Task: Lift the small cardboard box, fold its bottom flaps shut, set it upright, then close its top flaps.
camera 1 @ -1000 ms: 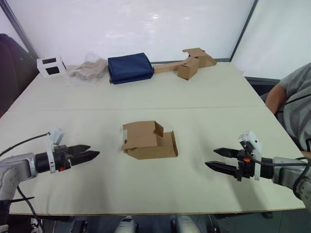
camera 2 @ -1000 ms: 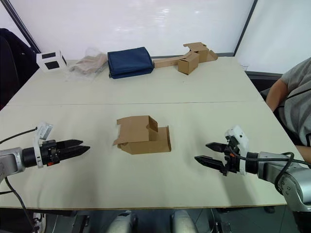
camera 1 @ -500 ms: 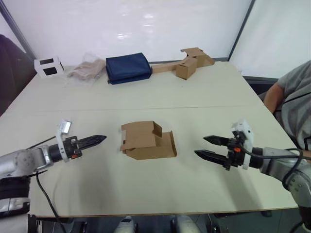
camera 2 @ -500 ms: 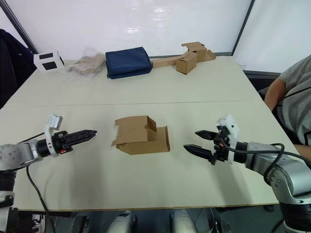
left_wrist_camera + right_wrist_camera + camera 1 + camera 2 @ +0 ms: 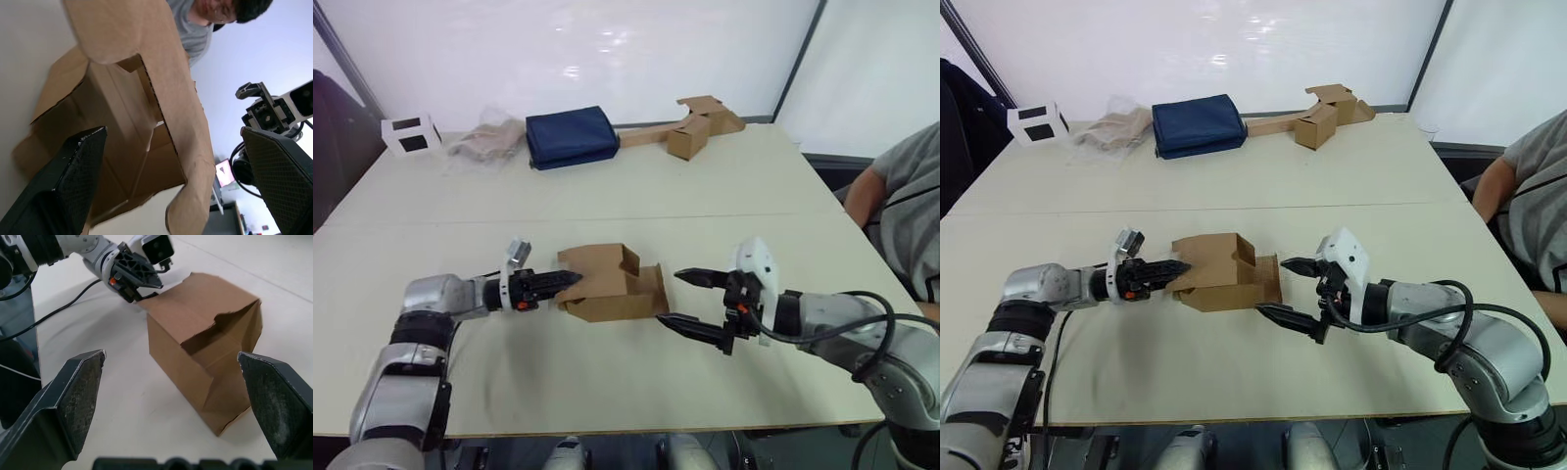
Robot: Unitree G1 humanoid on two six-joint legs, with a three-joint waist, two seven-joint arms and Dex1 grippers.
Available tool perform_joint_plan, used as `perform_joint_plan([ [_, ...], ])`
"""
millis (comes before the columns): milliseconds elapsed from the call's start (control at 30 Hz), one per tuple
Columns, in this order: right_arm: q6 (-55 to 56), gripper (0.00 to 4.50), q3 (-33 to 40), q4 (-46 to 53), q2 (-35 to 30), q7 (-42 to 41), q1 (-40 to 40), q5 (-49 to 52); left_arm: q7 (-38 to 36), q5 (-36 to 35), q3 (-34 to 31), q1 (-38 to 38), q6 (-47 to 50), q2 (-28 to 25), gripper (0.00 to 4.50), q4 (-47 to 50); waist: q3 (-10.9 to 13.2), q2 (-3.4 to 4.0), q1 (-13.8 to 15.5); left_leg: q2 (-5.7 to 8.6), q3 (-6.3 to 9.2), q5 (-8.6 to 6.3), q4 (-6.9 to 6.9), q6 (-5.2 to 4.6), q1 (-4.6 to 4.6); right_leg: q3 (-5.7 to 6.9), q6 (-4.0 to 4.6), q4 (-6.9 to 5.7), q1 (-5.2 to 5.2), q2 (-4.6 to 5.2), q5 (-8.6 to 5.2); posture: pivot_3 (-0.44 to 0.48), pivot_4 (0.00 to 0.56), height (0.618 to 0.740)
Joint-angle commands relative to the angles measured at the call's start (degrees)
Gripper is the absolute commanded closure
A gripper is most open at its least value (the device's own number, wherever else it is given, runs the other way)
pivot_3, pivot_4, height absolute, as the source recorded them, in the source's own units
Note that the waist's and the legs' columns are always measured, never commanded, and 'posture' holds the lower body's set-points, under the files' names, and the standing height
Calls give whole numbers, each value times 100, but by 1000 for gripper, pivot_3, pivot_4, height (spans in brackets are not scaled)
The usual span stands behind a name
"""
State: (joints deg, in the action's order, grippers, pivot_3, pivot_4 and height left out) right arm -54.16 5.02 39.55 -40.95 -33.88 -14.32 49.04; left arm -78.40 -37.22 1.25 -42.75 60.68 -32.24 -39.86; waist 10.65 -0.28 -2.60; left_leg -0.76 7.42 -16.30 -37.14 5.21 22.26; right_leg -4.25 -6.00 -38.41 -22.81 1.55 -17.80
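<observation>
While a wide pale bench [image 5: 724,176] spans the scene, a person in a grey shirt [image 5: 911,211] sits at its right edge. Along the far side lie a folded navy cloth [image 5: 572,136], a crumpled clear bag [image 5: 489,143], a white box with black squares [image 5: 406,133] at the far left, and a brown box joined to a long cardboard strip [image 5: 690,132].

Near the middle of the bench, the small cardboard box [image 5: 612,284] lies on its side, its open ends facing left and right. One flap [image 5: 582,261] juts out toward the robot's left, and another flap [image 5: 654,287] stands out at the right-hand end.

Reaching in from the left, the left hand [image 5: 558,281] has its black finger pads touching the box's left opening, at the edge of the jutting flap. Its wrist view shows the two fingers [image 5: 73,176] spread apart, with the box's inside and that flap between them; nothing is clamped.

Coming from the right, the right hand [image 5: 690,299] hovers just beside the box's right end. Its two fingers [image 5: 78,396] are spread wide and hold nothing, and the box sits on the bench between and beyond them.
</observation>
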Motion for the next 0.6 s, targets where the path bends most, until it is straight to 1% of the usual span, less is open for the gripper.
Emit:
perform_joint_plan([
  [33, -60, 34, 190, 349, 115, 295, 47, 328, -131, 85, -82, -360, -118, 164, 0, -218, 0, 0, 13, 0, 0, 0, -2, 0, 2, 0, 0, 0, 0, 0, 0, 0, 150, 740],
  [200, -188, 34, 280, 497, 32, 499, 142, 596, -339, 177, -105, -713, -143, 275, 0, -498, 0, 0, 7, 2, 2, 0, -5, 0, 6, 1, 0, 0, -1, 2, 0, 0, 150, 740],
  [300, -218, 34, 335, 520, -58, 526, 198, 691, -469, 286, -3, -815, -173, 338, 0, -565, 0, -1, 5, 2, 3, 0, -4, 0, 6, 2, 0, 0, -1, 1, 0, 0, 150, 740],
  [367, -171, 34, 360, 472, -116, 504, 221, 673, -499, 403, 71, -918, -214, 440, 0, -740, 0, -1, 6, 2, 3, 0, -4, 0, 6, 1, -1, 0, -1, 1, 0, 0, 150, 740],
  [467, -86, 34, 290, 395, -65, 557, 207, 608, -507, 502, 2, -1042, -231, 544, 0, -986, 0, -1, 5, 3, 3, 0, -5, 0, 6, 2, 0, 0, -1, 0, 0, 0, 150, 740],
  [533, -61, 0, 231, 409, -8, 595, 222, 605, -532, 513, -37, -1086, -178, 589, 492, -994, 0, -1, -1, 2, 3, 0, -5, 0, 6, 2, -1, 0, -2, 0, 0, 0, 150, 740],
  [567, -50, 0, 214, 428, 21, 614, 250, 616, -553, 501, -44, -1084, -133, 604, 590, -941, 0, -1, -1, 2, 3, 0, -4, 0, 6, 2, -1, 0, -2, 0, 0, 0, 150, 740],
  [600, -38, 0, 200, 446, 39, 632, 281, 623, -566, 492, -53, -1082, -91, 615, 858, -894, 0, -1, 0, 2, 3, 0, -4, 0, 6, 2, -1, 0, -2, 0, 0, 0, 150, 740],
])
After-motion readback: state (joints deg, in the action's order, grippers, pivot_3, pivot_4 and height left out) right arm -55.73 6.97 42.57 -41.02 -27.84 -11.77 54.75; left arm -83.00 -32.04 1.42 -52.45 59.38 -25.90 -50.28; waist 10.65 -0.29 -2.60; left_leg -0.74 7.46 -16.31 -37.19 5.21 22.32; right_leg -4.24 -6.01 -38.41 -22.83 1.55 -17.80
